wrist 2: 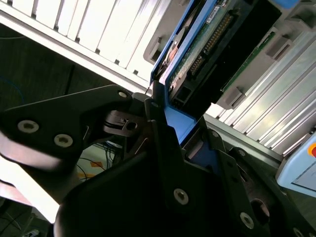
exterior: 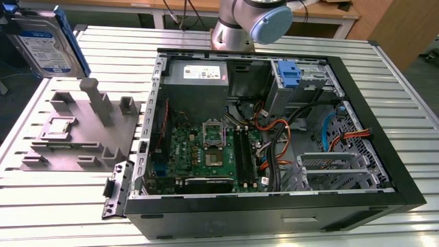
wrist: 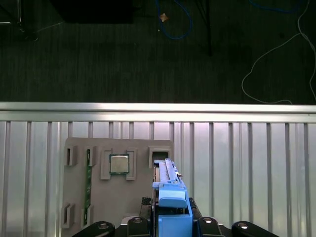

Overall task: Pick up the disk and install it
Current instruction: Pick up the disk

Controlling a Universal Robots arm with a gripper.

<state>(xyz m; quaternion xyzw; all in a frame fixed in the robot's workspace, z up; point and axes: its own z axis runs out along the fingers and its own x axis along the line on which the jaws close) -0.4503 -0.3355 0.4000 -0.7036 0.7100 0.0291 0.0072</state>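
Above the grey fixture tray [exterior: 75, 136], at the exterior view's left, the disk [exterior: 42, 46] hangs lifted, well apart from the open computer case [exterior: 274, 212]; in the first wrist view the gripper [wrist: 172, 225] is clenched on its blue edge.

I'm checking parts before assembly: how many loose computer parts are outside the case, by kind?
Disk: 1
Processor: 1
Memory stick: 1
Total: 3
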